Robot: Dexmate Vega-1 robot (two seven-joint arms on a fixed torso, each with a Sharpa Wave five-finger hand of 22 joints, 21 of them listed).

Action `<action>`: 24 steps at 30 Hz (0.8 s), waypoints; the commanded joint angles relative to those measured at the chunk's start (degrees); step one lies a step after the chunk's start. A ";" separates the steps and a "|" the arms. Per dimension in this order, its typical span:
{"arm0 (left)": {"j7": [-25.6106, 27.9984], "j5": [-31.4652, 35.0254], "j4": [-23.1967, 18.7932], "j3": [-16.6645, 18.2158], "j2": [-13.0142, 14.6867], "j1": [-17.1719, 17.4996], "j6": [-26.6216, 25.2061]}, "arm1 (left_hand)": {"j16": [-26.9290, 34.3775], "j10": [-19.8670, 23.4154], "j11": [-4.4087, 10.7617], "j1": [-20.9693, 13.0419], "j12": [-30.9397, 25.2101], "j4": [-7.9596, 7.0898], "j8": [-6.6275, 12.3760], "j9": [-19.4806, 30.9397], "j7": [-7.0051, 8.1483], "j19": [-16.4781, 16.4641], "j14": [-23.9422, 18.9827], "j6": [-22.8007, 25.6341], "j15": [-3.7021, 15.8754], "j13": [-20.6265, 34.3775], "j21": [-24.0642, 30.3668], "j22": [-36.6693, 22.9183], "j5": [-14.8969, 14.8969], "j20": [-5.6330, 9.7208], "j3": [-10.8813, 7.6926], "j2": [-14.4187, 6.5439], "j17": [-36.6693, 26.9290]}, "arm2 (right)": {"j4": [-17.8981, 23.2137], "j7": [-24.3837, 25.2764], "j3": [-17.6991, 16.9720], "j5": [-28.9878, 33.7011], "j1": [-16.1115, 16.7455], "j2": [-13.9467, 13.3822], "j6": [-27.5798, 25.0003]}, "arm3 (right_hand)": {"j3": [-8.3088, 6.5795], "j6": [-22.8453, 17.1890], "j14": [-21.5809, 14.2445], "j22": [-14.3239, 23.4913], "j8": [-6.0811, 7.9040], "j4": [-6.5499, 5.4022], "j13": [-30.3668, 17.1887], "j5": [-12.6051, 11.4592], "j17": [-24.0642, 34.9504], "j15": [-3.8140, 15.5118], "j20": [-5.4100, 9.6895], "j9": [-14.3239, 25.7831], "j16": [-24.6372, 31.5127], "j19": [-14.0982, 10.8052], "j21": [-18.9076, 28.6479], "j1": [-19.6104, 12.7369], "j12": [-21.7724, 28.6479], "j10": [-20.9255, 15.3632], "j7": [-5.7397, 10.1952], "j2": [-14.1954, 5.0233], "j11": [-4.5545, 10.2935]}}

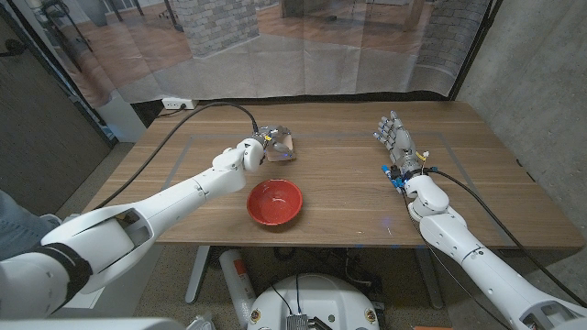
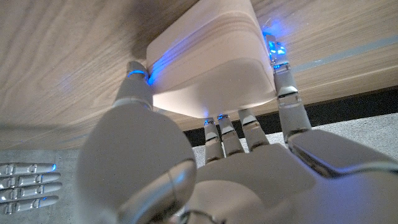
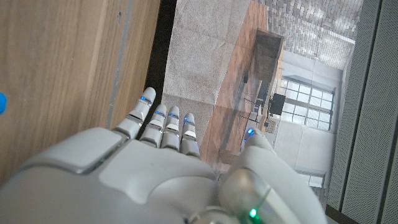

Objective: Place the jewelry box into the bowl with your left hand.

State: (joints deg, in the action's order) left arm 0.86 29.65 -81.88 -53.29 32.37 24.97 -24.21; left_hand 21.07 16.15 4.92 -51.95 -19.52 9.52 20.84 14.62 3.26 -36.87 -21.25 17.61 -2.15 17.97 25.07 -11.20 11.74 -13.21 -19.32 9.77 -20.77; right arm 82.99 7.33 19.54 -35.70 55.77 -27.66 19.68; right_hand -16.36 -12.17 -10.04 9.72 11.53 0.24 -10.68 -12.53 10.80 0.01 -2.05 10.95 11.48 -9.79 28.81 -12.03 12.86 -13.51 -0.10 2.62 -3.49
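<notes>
The jewelry box (image 1: 282,145), small and pale with rounded corners, sits at the table's far middle. My left hand (image 1: 258,149) is against it. In the left wrist view the thumb (image 2: 134,79) presses one side of the box (image 2: 211,59) and a finger (image 2: 287,93) the opposite side, with the other fingers under its near edge. I cannot tell whether it is off the wood. The red bowl (image 1: 274,202) stands empty just in front of it, nearer me. My right hand (image 1: 395,136) stands open at the table's right, fingers up, holding nothing.
A black cable (image 1: 174,137) runs over the table's left part to my left wrist. Blue-tipped wires (image 1: 396,177) sit at my right wrist. A person's leg in jeans (image 1: 16,218) shows at the left edge. A power strip (image 1: 178,104) lies behind the table.
</notes>
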 commanded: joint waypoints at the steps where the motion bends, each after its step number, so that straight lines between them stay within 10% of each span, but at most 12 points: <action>1: 0.62 0.46 -1.89 0.56 0.23 0.28 -2.04 | 0.42 0.81 0.23 -16.11 -0.58 0.04 0.37 0.27 -0.62 -8.67 -7.13 0.16 5.27 0.46 0.57 0.02 -0.04 9.06 -2.95 -15.40 -0.46 | 0.16 0.03 -0.21 -0.20 0.37 -0.18 -0.13 | -0.01 -0.33 -0.34 0.31 -0.12 0.21 -0.07 0.17 0.09 -0.07 0.13 0.07 -0.14 -0.49 -0.19 -0.35 -0.33 -0.42 0.40 -0.37 0.16; 24: -0.12 -1.44 -7.25 3.21 3.22 1.92 -2.48 | 0.42 1.74 0.24 -16.83 -1.03 -0.56 0.79 0.65 -0.74 -8.37 -8.16 0.52 5.66 1.55 0.97 -0.02 0.00 9.61 -3.27 -15.13 -1.50 | 0.49 0.56 -0.26 0.24 0.24 -0.20 -0.09 | 0.02 -0.20 -0.36 0.33 -0.18 0.38 -0.08 0.20 0.08 -0.12 0.48 0.08 -0.18 -1.21 -0.59 -0.39 -0.36 -0.43 0.18 -0.48 -0.08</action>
State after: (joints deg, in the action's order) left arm 1.46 29.37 -86.51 -51.35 34.08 26.11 -26.85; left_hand 21.02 17.38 5.15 -52.40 -19.95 9.63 21.23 15.06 2.55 -36.85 -21.55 17.91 -2.44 19.24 25.46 -11.19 11.41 -13.20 -20.02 10.22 -21.94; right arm 83.33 7.45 19.36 -35.79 56.05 -27.82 19.61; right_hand -16.20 -12.18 -10.04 9.72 11.53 0.40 -10.68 -12.53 10.80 0.00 -1.64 10.95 11.48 -10.19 28.37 -12.03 12.41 -13.51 -0.11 2.62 -3.49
